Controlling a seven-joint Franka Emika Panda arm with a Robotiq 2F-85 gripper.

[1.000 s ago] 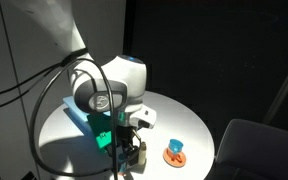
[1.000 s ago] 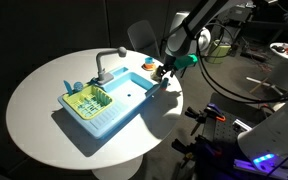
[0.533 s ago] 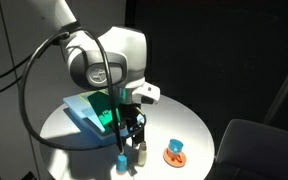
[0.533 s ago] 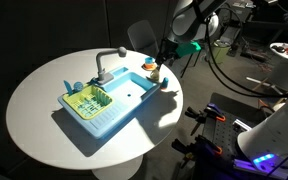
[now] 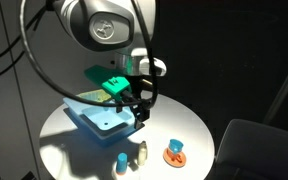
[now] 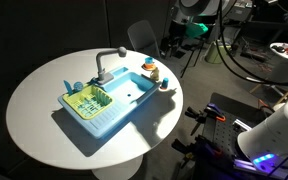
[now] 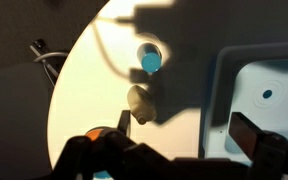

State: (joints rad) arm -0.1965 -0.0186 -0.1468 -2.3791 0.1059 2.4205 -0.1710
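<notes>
Tool (image 5: 140, 112) hangs above the table (image 5: 189, 125), over the near edge of the blue toy sink (image 5: 96, 120). In the wrist view its fingers look spread, with nothing between them.

- Nearest things sit below it on bare tabletop: a small cream bottle (image 5: 142, 153), upright, with a blue cup (image 5: 121, 161) just beside it. An orange-and-blue piece (image 5: 174, 152) stands apart on the other side.
- In the wrist view the bottle (image 7: 140, 100) lies off-centre, and the sink wall (image 7: 224, 95) is near.

Judgement: the step in hand is pulling clear upward.
- Go straight up and keep the fingers wide.
- Stay high so neither finger sweeps the cup or catches the sink rim.
- The bottle is narrow and looks easy to tip, so keep clear of it.
</notes>
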